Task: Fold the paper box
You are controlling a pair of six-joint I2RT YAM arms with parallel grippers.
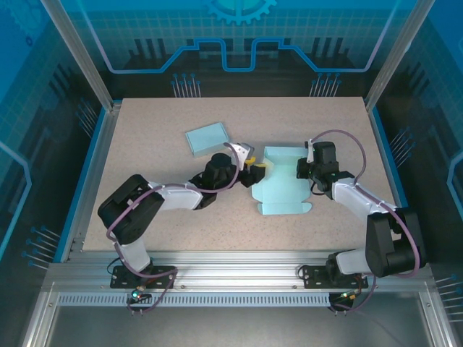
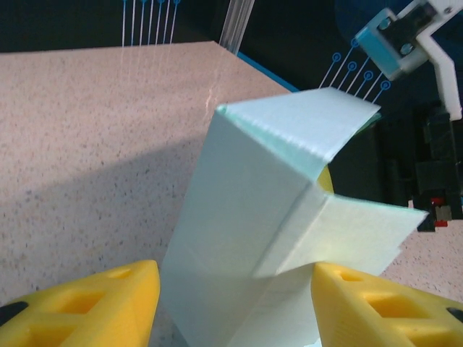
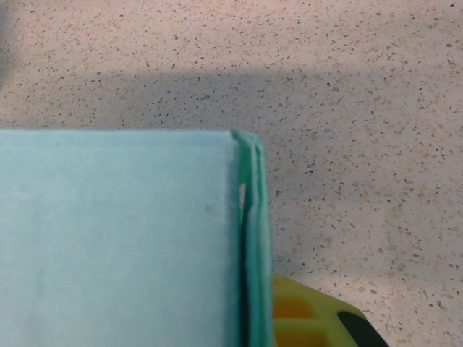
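Observation:
The pale blue paper box lies partly folded in the middle of the table. My left gripper is at its left edge. In the left wrist view its yellow fingers stand open on either side of a raised, creased flap of the box. My right gripper is at the box's right edge, shut on a doubled-over side wall. One yellow finger shows outside that wall; the other is hidden behind the box panel.
A second pale blue folded piece lies behind and to the left of the left gripper. The speckled table is bounded by blue rails and metal frame posts.

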